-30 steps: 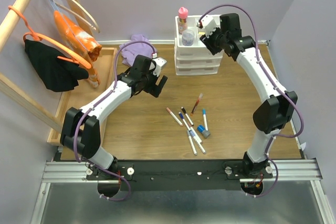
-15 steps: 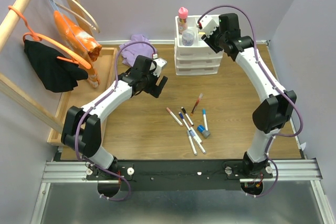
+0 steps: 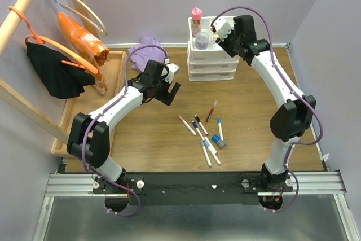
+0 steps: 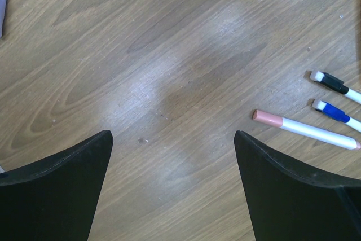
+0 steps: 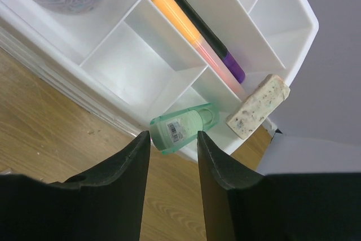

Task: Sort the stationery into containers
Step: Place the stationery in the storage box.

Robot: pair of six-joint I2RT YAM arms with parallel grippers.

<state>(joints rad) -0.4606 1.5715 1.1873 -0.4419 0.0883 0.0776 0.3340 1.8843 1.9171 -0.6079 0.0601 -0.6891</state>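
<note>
From above, the white drawer unit (image 3: 211, 63) stood on the surface (image 3: 254, 117), its divided top tray carrying a glue bottle (image 3: 196, 20) and a small jar (image 3: 202, 40). The right fingers (image 3: 218, 29) hung over the right end of that tray. The thin markers (image 3: 204, 135) lay scattered in front of the unit, well apart from it. The left fingers (image 3: 168, 91) hovered to the unit's front-left, near the markers but not touching them. A purple cloth (image 3: 148, 49) lay just left of the unit, off the straight line from the markers to it

At the left wrist, the fingers stood wide apart over bare wood. A pink-capped marker (image 4: 304, 130), a blue-capped one (image 4: 337, 114) and a black-capped one (image 4: 335, 84) lay off to one side. These looked light, stiff and smooth, likely to roll, so a hold across the middle of the barrel seemed best

At the right wrist, the fingers were partly apart above a corner compartment of the unit's tray, with a mint plastic case between their tips. Whether they pressed it I could not tell. An orange highlighter (image 5: 186, 32) and a dark one (image 5: 210, 39) filled the long slot beside it, and a speckled block (image 5: 258, 105) sat next to it. The thin dividers might catch a finger
</note>
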